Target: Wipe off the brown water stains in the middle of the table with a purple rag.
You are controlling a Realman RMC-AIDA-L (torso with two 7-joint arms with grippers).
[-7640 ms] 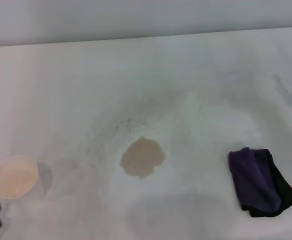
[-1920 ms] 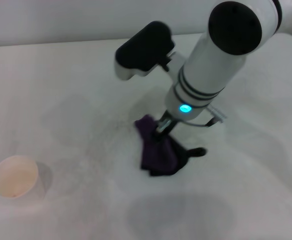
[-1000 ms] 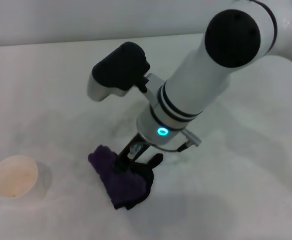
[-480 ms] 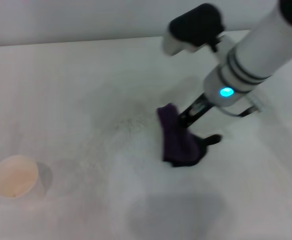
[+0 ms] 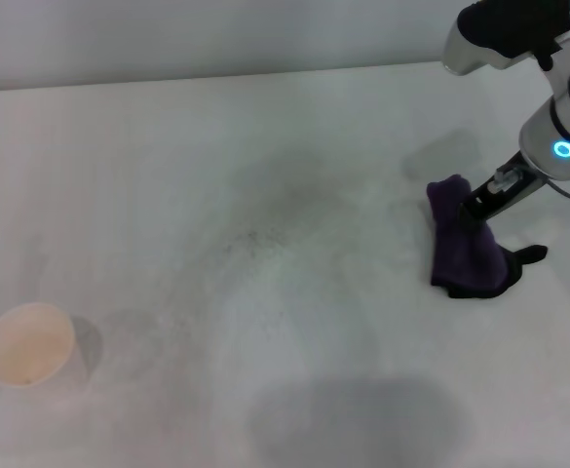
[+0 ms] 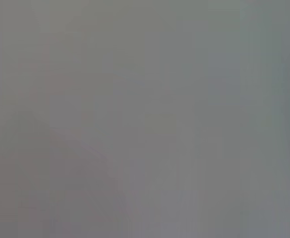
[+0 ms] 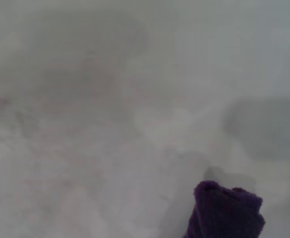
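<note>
My right gripper (image 5: 481, 209) is shut on the purple rag (image 5: 464, 253) at the right side of the white table (image 5: 265, 146). The rag hangs from the fingers and its lower part rests on the table, with a black strap sticking out to the right. The rag's top also shows in the right wrist view (image 7: 226, 210). No brown water stain shows anywhere; only faint grey speckled smudges (image 5: 255, 239) mark the middle of the table. My left gripper is out of view.
A white cup (image 5: 28, 346) stands at the near left of the table. The table's far edge (image 5: 216, 76) meets a pale wall. The left wrist view shows only a plain grey surface.
The brown blotch seen at first is gone. My right gripper has dragged the rag from the table's middle to the right side over the last second.
</note>
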